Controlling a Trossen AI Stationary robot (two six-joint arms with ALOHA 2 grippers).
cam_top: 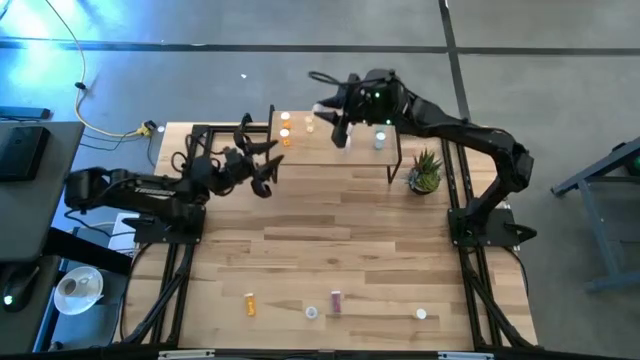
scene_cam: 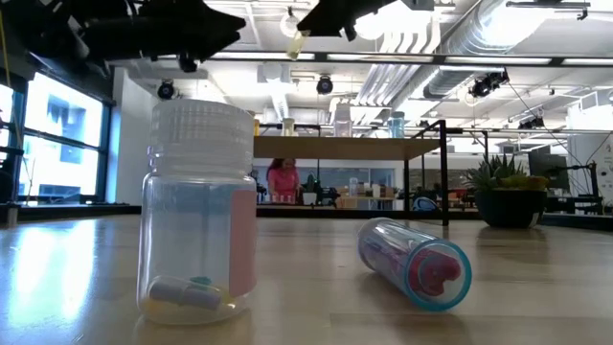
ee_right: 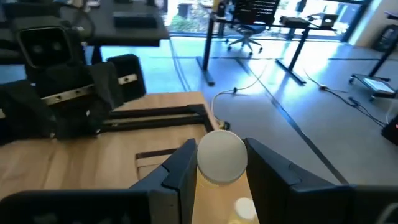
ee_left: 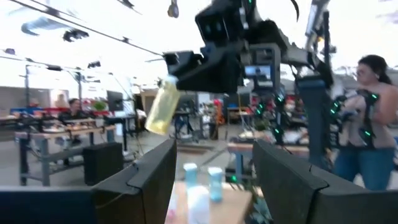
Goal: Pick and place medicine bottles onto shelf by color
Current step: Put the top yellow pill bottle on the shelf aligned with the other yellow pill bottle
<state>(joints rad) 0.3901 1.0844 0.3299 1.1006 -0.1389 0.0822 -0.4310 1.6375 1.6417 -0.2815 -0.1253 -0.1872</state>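
Pale yellow, white-capped, a bottle (ee_right: 220,158) is sitting squeezed between the fingers of the right end effector (cam_top: 331,110), which is hanging over the shelf (cam_top: 340,152) at the far side of the counter (cam_top: 330,235). Orange bottles (cam_top: 286,130) and a pale bottle (cam_top: 380,140) are standing on the shelf. The left end effector (ee_left: 214,177) is moving, part open, beside the shelf's left end. More bottles (cam_top: 335,301) are lying along the near edge. No writing is readable. A person (scene_cam: 283,179) is standing in the bright room behind.
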